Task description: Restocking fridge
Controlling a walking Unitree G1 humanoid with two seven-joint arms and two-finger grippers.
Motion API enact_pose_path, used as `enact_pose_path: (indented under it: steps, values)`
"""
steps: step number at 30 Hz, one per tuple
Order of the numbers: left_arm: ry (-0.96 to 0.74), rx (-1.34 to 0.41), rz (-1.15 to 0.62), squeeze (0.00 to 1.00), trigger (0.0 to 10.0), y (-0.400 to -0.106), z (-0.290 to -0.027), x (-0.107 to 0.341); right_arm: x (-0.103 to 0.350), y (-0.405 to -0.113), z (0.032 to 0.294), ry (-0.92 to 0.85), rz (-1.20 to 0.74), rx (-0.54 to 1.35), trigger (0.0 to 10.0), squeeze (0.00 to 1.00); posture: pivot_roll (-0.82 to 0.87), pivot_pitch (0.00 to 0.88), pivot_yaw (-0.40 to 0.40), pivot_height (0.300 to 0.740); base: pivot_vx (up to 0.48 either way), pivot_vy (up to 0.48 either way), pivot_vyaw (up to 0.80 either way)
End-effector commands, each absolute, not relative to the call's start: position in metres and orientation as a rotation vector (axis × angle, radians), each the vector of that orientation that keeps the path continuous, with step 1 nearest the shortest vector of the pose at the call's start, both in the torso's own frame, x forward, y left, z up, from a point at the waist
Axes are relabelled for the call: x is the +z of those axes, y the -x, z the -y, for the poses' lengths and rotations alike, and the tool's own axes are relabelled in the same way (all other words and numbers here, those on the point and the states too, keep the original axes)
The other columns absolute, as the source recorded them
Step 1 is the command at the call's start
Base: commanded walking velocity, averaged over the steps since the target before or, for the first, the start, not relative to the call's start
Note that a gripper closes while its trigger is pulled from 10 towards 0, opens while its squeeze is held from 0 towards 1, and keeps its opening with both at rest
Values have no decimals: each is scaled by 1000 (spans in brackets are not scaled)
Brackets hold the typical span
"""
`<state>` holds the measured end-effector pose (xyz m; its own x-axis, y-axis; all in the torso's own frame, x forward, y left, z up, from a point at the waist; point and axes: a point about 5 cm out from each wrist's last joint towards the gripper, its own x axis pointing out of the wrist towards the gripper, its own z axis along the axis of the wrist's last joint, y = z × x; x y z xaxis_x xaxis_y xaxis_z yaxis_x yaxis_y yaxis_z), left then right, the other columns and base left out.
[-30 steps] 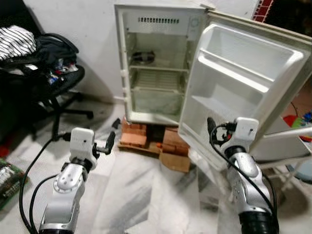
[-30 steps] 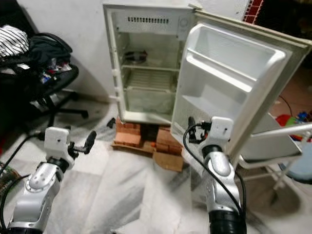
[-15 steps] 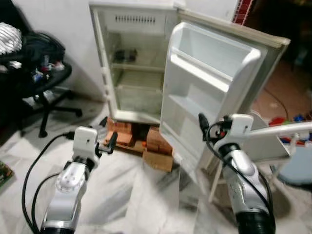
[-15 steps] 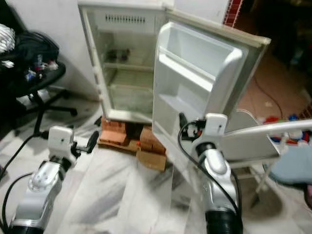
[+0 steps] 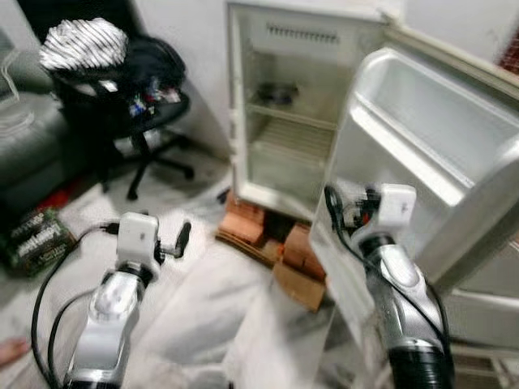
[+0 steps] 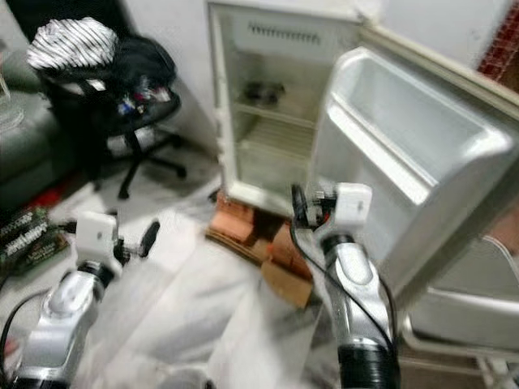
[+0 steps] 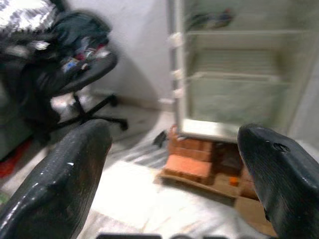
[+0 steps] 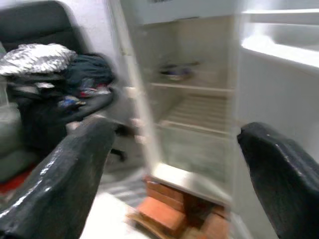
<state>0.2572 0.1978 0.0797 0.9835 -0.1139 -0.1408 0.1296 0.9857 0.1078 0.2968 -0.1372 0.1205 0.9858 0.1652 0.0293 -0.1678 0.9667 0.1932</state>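
Swung back to the left since half a second ago: whole picture shifted, so a move of the camera, not of the things. Now more in view on the left: the black office chair (image 5: 134, 121) piled with dark clothes and a striped black-and-white cloth (image 5: 83, 42), and a dark printed packet (image 5: 36, 237) lying on the floor.

Still standing open against the wall, the small white fridge (image 5: 296, 154), on a base of red bricks (image 5: 242, 228) and cardboard, with its white moulded door (image 5: 430, 162) swung wide to the right. Door shelves bare; inside, only something dark on the upper wire shelf, too blurred to name.

Left gripper (image 7: 174, 174) held low over the pale marble floor, fingers wide apart, nothing between them. Right gripper (image 8: 174, 174) raised near the edge of the door, likewise spread wide and holding nothing.

Probably looking around for goods to fetch; no item picked up yet, so restocking hardly begun. Much motion blur everywhere; lower right part of the door and what stands behind it cut off and unclear.
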Motion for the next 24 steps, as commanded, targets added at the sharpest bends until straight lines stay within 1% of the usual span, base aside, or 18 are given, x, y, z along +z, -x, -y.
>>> enact_pose_path:
  steps: [1,3,9,10,11,12,14,16,20,24]
  values:
    - [-74,-168,-104,0,10000,-261,-186,86,115,-293,150,-185,-4,134,10000,0,73,0,-22,740,0,0,0]
    - [-84,-174,-100,0,10000,-261,-185,87,113,-292,150,-188,-12,139,10000,0,73,0,-22,740,0,0,0]
    - [-102,-173,-100,0,10000,-259,-186,86,105,-281,145,-235,-55,266,10000,0,76,0,-24,740,0,0,0]
    - [-98,-175,-100,0,10000,-259,-186,86,104,-279,144,-244,-68,299,10000,0,75,0,-23,740,0,0,0]
    - [-94,-175,-103,0,10000,-259,-185,86,101,-274,141,-264,-106,379,10000,0,74,0,-23,740,0,0,0]
    - [-94,-175,-103,0,10000,-259,-185,86,101,-274,141,-264,-106,379,10000,0,74,0,-23,740,0,0,0]
    - [-98,-174,-114,0,10000,-260,-183,85,99,-270,140,-268,-143,461,10000,0,72,0,-21,740,0,0,0]
    - [-101,-160,-135,0,10000,-260,-182,83,99,-268,142,-248,-159,497,10000,0,71,0,-21,740,0,-322,0]
    - [-92,-161,-135,0,10000,-260,-182,83,98,-267,148,-226,-175,510,10000,0,73,0,-20,740,-353,-324,0]
    - [-95,-160,-132,0,10000,-260,-182,83,97,-266,145,-219,-189,535,10000,0,76,0,-20,740,-350,-329,0]
